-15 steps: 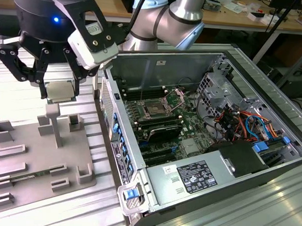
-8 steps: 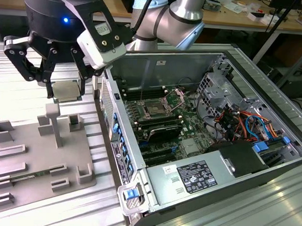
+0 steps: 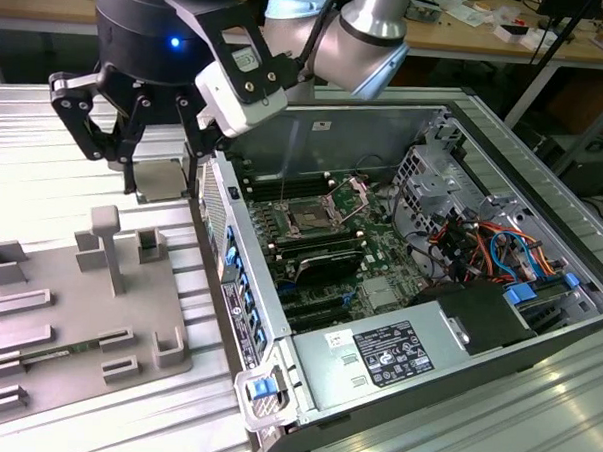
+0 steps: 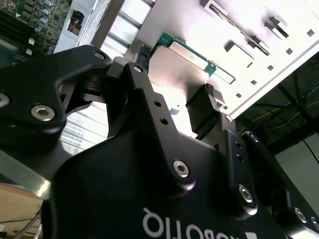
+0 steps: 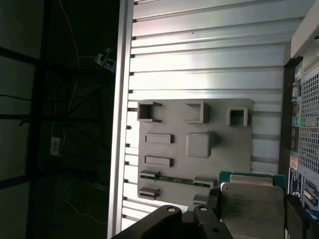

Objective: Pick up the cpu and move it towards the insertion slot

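**Carrying the cpu above the table**

I am pinching the cpu (image 3: 161, 178) between the fingers of my gripper (image 3: 155, 185), in the upper left of the exterior view, above the ribbed table (image 3: 45, 135) and beyond the grey tray (image 3: 68, 306). In the second wrist view the cpu (image 4: 182, 67) is sitting clamped between my fingertips (image 4: 202, 107). The insertion slot (image 3: 312, 218) is lying well apart, inside the open computer case (image 3: 477, 324) near the frame's centre.
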